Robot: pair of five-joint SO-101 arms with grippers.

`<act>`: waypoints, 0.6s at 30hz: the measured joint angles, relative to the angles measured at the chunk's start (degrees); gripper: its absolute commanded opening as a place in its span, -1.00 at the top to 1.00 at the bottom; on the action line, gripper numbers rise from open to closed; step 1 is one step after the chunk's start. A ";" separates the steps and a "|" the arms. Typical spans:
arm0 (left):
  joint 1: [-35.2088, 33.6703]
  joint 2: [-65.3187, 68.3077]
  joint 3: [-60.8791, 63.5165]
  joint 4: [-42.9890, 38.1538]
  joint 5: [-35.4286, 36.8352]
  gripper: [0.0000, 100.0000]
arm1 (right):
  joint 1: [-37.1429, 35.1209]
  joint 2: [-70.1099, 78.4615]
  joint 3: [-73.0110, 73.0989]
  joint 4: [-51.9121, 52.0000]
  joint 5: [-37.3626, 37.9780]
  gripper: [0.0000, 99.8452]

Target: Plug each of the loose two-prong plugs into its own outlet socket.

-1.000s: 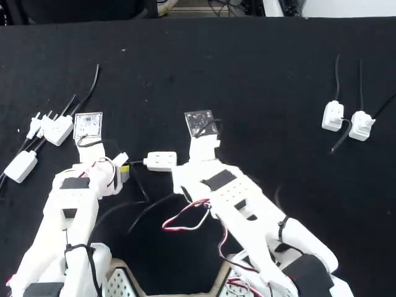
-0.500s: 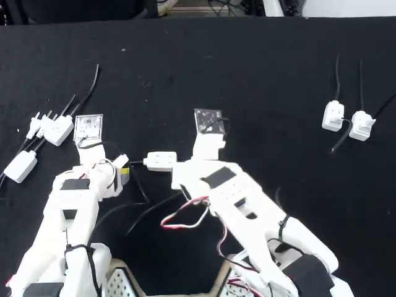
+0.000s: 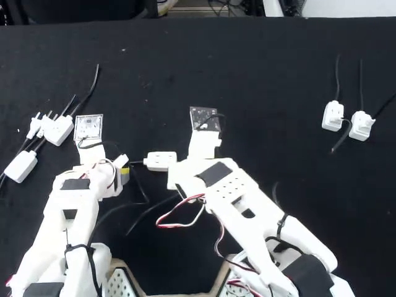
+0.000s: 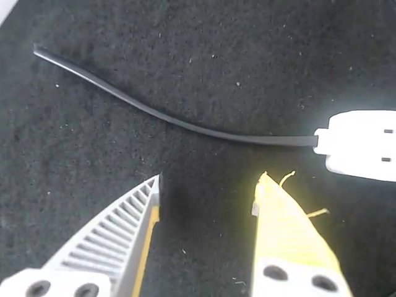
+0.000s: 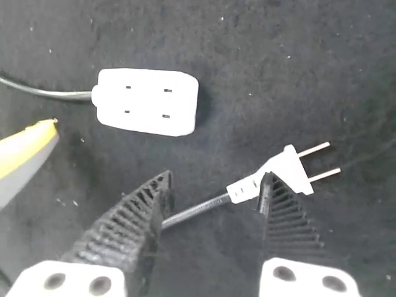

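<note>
The two-prong plug (image 5: pixel 288 164) lay loose on the table (image 3: pixel 247 74), just beside the outlet socket (image 5: pixel 146 102).
Your right hand (image 5: pixel 216 179) stood wide astride the plug's cord (image 5: pixel 192 210); your left hand (image 4: pixel 209 179) stood wide and empty, near the socket's cord (image 4: pixel 185 124).

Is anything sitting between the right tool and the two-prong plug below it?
Nothing visible. The two-prong plug's cord lies between the open jaws of the right tool; the outlet socket lies apart.
</note>
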 measured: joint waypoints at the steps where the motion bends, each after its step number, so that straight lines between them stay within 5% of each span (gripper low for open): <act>1: 0.00 0.00 0.00 0.00 0.00 0.52 | 0.00 0.00 0.00 -0.09 -0.35 0.57; 14: 0.00 0.00 0.00 0.00 0.00 0.52 | -0.26 0.00 -0.09 2.90 -5.27 0.57; 18: 0.00 0.00 0.00 0.00 0.00 0.52 | -5.19 0.00 -0.09 3.87 -5.27 0.57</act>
